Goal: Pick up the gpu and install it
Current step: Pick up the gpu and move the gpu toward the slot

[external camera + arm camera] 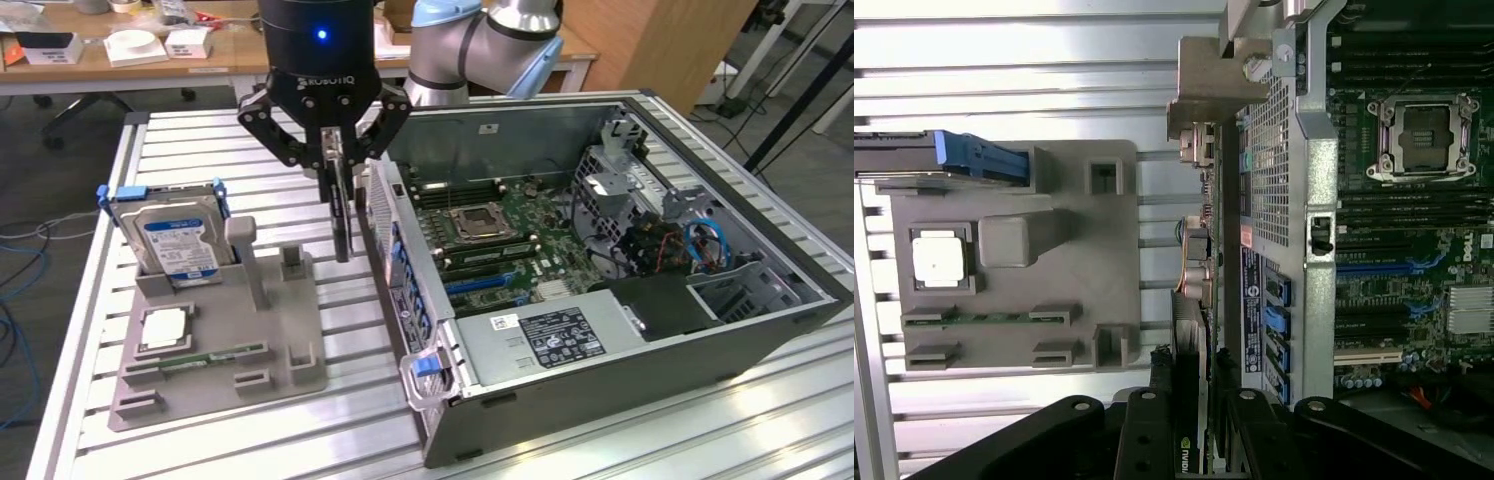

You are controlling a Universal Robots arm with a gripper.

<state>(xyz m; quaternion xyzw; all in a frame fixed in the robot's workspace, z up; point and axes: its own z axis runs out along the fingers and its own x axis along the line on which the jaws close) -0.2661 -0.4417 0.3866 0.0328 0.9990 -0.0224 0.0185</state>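
The jaws are clenched on the upper edge of the gpu [342, 225], which hangs edge-on straight below them. To the exterior view's left of the jaws sits the grey parts holder [287, 345] with the hard drive [180, 240]. Just beside them on the right is the open computer case [601, 390].

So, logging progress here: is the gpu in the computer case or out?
Out. The gpu hangs upright, held in the gripper, outside the computer case, beside its rear panel.
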